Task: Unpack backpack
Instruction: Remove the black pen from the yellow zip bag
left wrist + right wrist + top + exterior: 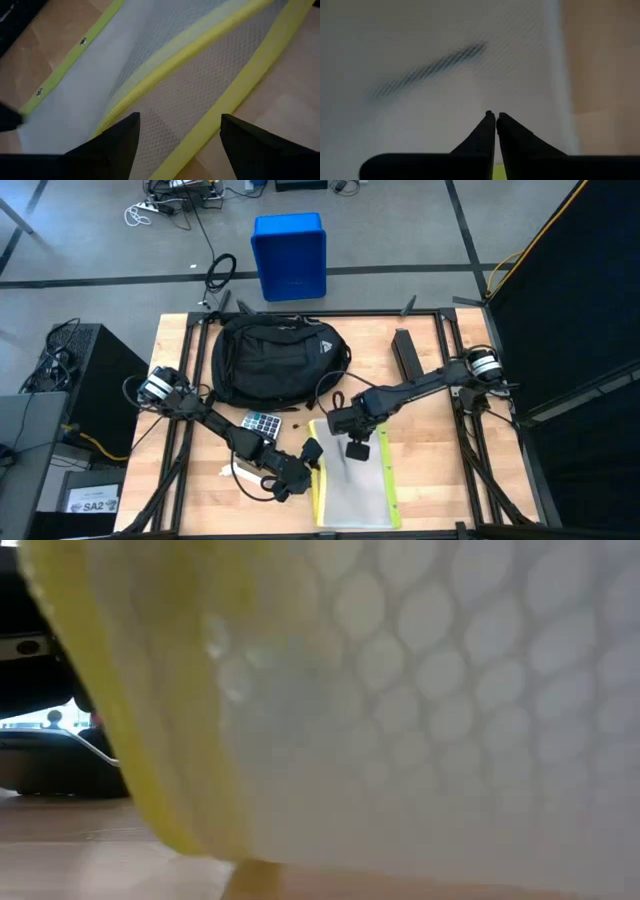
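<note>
While 2 arms work the near half of the table (420, 490), we list: 1 backpack (272, 360), black, lying by the far edge, left of centre. 1 mesh pouch (355, 480), yellow-trimmed, flat at the near edge. 1 calculator (261, 422), between backpack and pouch. Left gripper (177, 140), fingers apart, over the pouch's left border. Right gripper (495, 117), fingers together, over the pouch's far end.
</note>
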Tool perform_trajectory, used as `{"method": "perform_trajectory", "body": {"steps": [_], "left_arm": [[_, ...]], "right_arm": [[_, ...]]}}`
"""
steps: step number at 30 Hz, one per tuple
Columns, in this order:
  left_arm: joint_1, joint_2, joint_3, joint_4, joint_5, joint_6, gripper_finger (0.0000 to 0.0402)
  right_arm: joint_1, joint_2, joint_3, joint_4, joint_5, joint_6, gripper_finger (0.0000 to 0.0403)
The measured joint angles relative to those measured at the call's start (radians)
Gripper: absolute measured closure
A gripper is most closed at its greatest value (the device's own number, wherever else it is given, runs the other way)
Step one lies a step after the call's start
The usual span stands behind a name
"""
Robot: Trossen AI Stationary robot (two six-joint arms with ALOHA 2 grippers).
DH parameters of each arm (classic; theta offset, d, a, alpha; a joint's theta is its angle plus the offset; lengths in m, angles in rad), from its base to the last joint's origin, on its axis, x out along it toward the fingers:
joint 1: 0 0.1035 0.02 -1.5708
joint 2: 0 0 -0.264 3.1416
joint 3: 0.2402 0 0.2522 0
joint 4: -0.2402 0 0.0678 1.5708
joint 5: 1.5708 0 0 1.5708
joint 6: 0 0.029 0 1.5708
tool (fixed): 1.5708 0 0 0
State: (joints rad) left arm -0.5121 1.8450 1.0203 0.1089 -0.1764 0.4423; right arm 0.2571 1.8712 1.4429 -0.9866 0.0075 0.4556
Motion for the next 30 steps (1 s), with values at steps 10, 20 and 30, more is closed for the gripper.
{"method": "perform_trajectory", "body": {"steps": [10, 20, 30], "left_arm": [[0.000, 0.000, 0.000, 0.000, -0.009, -0.055, 0.0159], [0.034, 0.023, 0.000, 0.001, -0.006, -0.173, 0.0159], [0.076, 0.100, 0.001, 0.122, 0.001, -0.204, 0.0159]], "right_arm": [[0.257, 0.004, 0.010, -0.166, 0.261, 0.186, 0.0403], [0.365, 0.007, -0.240, 0.076, 0.222, 0.414, 0.0403], [0.252, 0.002, -0.327, 0.298, 0.213, 0.304, 0.0403]]}}
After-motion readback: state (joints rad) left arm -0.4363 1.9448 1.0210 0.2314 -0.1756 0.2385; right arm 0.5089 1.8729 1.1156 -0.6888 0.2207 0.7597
